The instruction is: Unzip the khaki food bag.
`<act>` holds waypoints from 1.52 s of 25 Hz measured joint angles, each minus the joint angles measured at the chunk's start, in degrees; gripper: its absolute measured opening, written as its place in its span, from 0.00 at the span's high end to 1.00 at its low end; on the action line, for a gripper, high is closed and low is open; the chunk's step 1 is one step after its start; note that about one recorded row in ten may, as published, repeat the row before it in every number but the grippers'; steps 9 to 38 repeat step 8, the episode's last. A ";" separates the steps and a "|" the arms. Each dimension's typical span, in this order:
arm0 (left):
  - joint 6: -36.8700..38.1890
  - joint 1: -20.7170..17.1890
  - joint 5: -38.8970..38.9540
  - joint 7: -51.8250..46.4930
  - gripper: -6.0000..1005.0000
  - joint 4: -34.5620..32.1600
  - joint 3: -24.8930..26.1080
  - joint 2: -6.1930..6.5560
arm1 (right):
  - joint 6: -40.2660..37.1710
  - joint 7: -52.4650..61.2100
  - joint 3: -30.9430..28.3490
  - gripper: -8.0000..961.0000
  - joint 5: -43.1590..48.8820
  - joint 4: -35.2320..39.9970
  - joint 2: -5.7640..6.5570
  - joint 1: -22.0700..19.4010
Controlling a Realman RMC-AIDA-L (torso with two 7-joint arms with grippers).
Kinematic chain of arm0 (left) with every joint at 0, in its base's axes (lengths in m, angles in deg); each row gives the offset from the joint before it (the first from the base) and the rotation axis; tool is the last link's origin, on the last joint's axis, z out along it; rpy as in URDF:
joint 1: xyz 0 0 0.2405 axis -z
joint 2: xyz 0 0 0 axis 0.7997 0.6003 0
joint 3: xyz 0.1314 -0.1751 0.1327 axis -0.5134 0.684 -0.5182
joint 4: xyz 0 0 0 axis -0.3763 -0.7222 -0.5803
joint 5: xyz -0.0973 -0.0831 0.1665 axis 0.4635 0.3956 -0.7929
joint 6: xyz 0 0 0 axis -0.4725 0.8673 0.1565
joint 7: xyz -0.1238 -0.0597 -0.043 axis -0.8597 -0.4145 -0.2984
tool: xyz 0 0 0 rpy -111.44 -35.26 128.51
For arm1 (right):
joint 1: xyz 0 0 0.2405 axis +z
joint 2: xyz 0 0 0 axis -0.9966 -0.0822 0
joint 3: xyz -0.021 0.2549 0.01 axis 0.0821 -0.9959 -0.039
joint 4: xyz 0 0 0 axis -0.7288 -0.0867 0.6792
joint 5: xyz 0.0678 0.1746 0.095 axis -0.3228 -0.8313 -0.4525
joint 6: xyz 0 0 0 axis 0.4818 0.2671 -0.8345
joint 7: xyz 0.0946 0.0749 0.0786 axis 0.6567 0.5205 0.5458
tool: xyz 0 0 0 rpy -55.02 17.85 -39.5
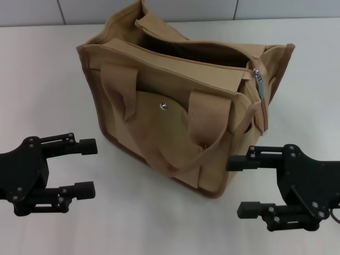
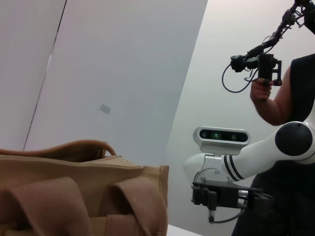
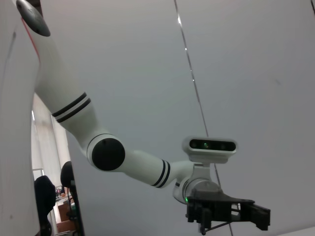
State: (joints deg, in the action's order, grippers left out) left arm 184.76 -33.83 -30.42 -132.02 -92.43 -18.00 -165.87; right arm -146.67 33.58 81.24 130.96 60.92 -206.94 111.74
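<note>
White desk [image 1: 48,74] runs up to a pale tiled wall, and the khaki food bag [image 1: 180,122] stands upright near the middle of it, turned at an angle so one corner faces the robot. Its top zipper gapes along most of its length, showing the dark inside, and the silver pull [image 1: 257,75] sits at the bag's right end, hanging over the side panel. One webbing handle [image 1: 159,143] droops down across the front pocket, whose metal snap [image 1: 163,106] shows just above it. Low on the left, the left pincer [image 1: 85,167] rests apart from the bag with its two black fingers spread and nothing between them. On the right, the right pincer [image 1: 243,186] is likewise spread and empty; its upper finger reaches to just beside the bag's lower right corner, though whether it touches cannot be told. In the left wrist view the bag's tan top edge and handles fill the lower corner, with the right arm [image 2: 256,157] beyond and a person holding the handle of a jointed black control arm.
</note>
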 joint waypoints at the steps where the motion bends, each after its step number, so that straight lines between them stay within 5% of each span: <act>1: 0.03 -0.07 0.00 -0.05 0.23 -0.03 -0.03 0.00 | 0.00 0.00 0.00 0.30 0.00 0.00 0.00 0.00; 38: 0.11 -0.22 0.00 -0.07 0.23 -0.07 -0.03 0.04 | 2.59 -0.03 0.05 0.30 -0.13 -0.67 -0.08 0.08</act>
